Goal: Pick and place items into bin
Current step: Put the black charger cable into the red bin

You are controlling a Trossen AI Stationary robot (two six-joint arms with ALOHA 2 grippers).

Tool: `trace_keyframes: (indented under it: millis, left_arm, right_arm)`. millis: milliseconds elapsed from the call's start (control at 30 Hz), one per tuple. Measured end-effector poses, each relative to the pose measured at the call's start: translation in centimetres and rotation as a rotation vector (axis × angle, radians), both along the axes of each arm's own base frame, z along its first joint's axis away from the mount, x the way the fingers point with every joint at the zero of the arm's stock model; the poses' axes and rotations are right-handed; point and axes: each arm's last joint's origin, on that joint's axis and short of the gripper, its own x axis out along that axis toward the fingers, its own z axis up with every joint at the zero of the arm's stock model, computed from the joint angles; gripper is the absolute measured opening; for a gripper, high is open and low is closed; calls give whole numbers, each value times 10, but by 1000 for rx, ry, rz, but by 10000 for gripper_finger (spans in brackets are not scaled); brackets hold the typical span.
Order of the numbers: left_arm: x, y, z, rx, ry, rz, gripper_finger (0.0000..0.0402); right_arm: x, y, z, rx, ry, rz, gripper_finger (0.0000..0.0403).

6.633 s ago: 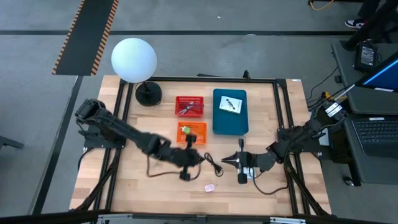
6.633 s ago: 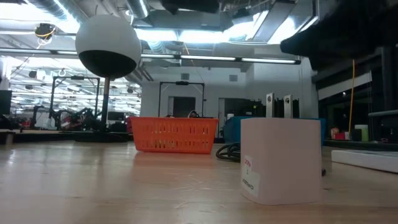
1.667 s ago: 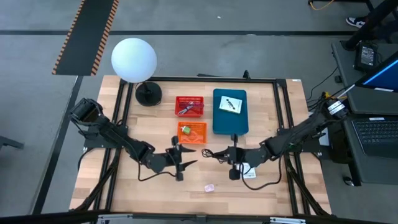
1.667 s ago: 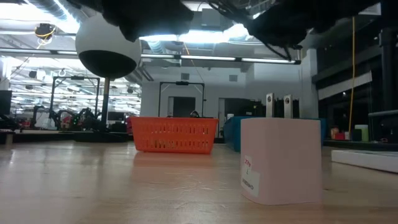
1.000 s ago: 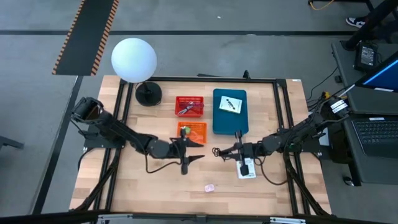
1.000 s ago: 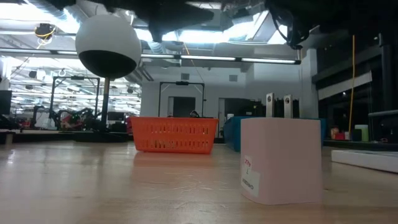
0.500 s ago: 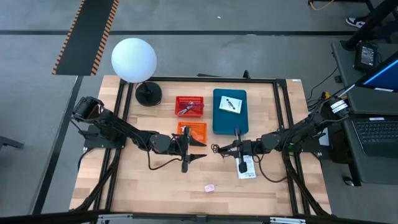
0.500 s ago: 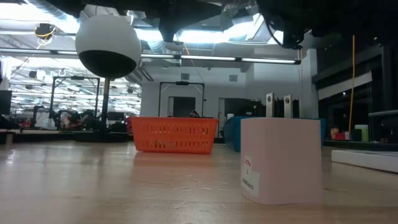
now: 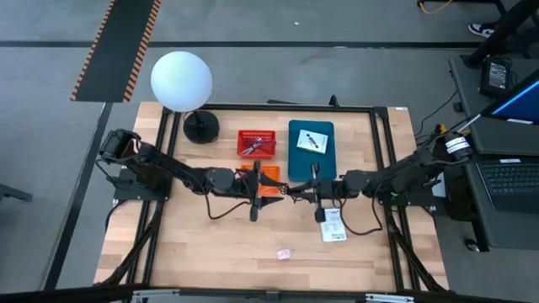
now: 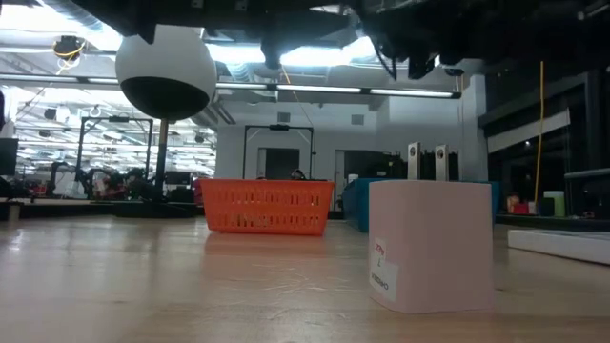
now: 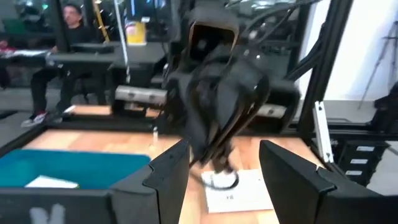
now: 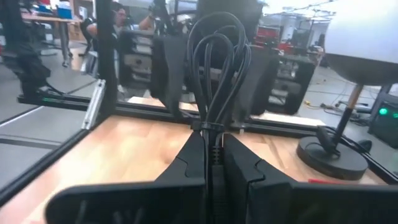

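My right gripper (image 9: 300,193) hangs mid-table, shut on a bundled black cord (image 12: 217,68), just right of the orange basket (image 9: 261,178). My left gripper (image 9: 257,194) hovers open over that basket's near edge and faces the cord; nothing is between its fingers (image 11: 168,177). A white printed packet (image 9: 332,225) lies flat on the wood below and to the right of the cord. Another packet (image 9: 312,141) lies in the blue bin (image 9: 312,168). A tiny pink piece (image 9: 284,252) rests near the front edge. My right gripper pinches the cord's bound neck (image 12: 213,134) between its two fingers, where the loops are tied together. The fingers run about level and point toward the table's left. The loops (image 11: 217,106) stick out past the fingertips, and the whole bundle is lifted clear of the table.
A red basket (image 9: 256,143) with small things stands beyond the orange one. The white globe lamp (image 9: 181,80) on its black foot (image 9: 201,127) is at the far left corner. A pale block (image 10: 429,246) stands close to the low camera.
My right gripper, still shut, has carried the black cord toward the table's left and far edges, off the white packet, which stays flat on the wood. My left gripper, now open, has moved toward the far edge, up to the orange basket.
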Motion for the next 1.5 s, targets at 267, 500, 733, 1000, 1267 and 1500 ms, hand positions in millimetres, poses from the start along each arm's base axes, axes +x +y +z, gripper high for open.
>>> trace_keyframes:
  millis: [267, 500, 733, 1000, 1267, 1500]
  left_arm:
    - [3, 15, 2, 14, -17, -47, 185]
    - [4, 26, 3, 46, -27, -53, 185]
    - [5, 35, 5, 58, -57, -100, 184]
    - [8, 46, 10, 75, -67, -141, 160]
    - [9, 51, 8, 147, -47, -130, 40]
    - [9, 52, 7, 184, -32, -125, 14]
  right_arm:
    - [4, -11, -2, 4, 5, -9, 12]
    - [5, -18, -2, 6, 5, -30, 12]
    - [6, -24, -1, 8, -1, -49, 12]
    - [6, -26, -2, 4, 5, -56, 12]
    - [6, -26, -3, -5, 14, -62, 16]
    - [6, -27, -3, -9, 17, -65, 26]
